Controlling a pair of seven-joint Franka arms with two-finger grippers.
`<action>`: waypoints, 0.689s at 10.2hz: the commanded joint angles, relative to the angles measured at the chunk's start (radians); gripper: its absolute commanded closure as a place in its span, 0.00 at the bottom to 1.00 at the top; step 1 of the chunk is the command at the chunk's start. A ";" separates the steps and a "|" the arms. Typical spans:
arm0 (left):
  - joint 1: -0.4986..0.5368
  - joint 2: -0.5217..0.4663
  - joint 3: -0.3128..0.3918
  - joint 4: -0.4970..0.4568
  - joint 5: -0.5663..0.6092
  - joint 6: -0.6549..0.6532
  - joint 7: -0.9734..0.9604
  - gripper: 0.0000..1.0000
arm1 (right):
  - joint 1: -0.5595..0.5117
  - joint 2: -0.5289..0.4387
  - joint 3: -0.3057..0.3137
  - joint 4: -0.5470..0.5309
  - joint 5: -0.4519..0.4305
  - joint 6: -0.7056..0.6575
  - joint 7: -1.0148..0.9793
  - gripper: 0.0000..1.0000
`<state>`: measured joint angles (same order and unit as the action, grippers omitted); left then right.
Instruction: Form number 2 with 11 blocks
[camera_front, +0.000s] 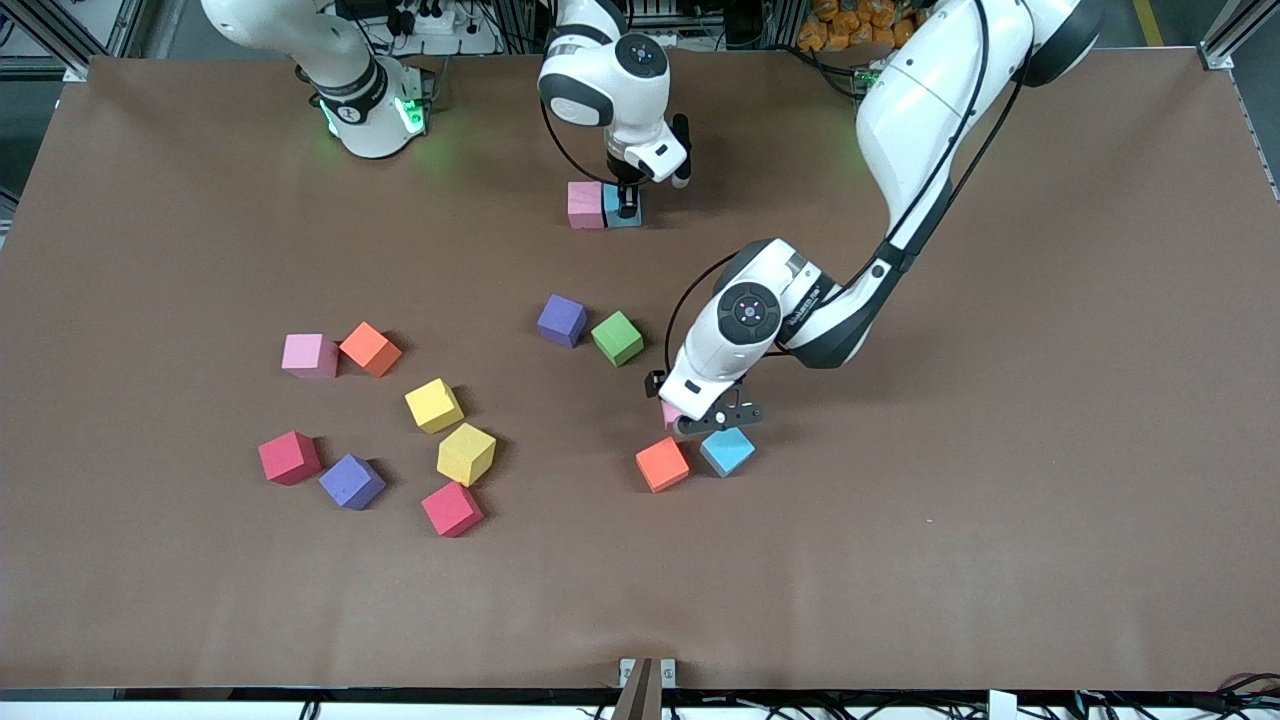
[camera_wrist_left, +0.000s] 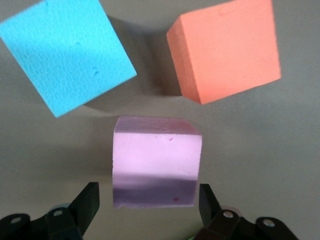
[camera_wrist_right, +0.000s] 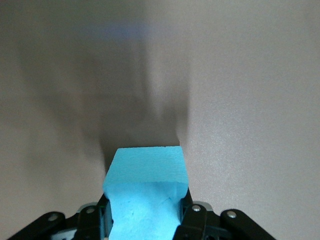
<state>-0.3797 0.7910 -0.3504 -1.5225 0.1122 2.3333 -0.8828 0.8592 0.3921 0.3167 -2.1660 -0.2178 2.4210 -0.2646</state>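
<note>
My right gripper (camera_front: 627, 203) is shut on a light blue block (camera_front: 622, 218) (camera_wrist_right: 146, 172), which sits against a pink block (camera_front: 585, 205) near the robots' bases. My left gripper (camera_front: 700, 418) (camera_wrist_left: 149, 194) is low over the table, open, with its fingers on either side of a pale pink block (camera_front: 670, 411) (camera_wrist_left: 156, 157) and gaps on both sides. Just nearer the front camera lie an orange block (camera_front: 662, 464) (camera_wrist_left: 227, 47) and a light blue block (camera_front: 727, 451) (camera_wrist_left: 67, 52). No digit shape shows.
A purple block (camera_front: 562, 320) and a green block (camera_front: 617, 338) lie mid-table. Toward the right arm's end lie a pink block (camera_front: 310, 355), an orange block (camera_front: 370, 348), two yellow blocks (camera_front: 433, 405) (camera_front: 466, 454), a purple block (camera_front: 351, 481) and two red cubes (camera_front: 289, 457) (camera_front: 452, 509).
</note>
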 joint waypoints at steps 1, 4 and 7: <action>-0.005 0.004 0.002 0.008 -0.012 -0.011 0.008 0.11 | -0.029 -0.035 0.025 -0.032 -0.014 -0.007 0.007 1.00; -0.005 0.010 0.002 0.012 -0.016 -0.002 0.005 0.11 | -0.029 -0.035 0.025 -0.032 -0.014 -0.011 0.022 1.00; -0.007 0.033 0.004 0.012 -0.016 0.018 0.004 0.11 | -0.031 -0.036 0.025 -0.032 -0.014 -0.022 0.044 1.00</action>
<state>-0.3802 0.8020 -0.3502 -1.5222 0.1122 2.3362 -0.8827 0.8579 0.3911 0.3167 -2.1668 -0.2178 2.4092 -0.2456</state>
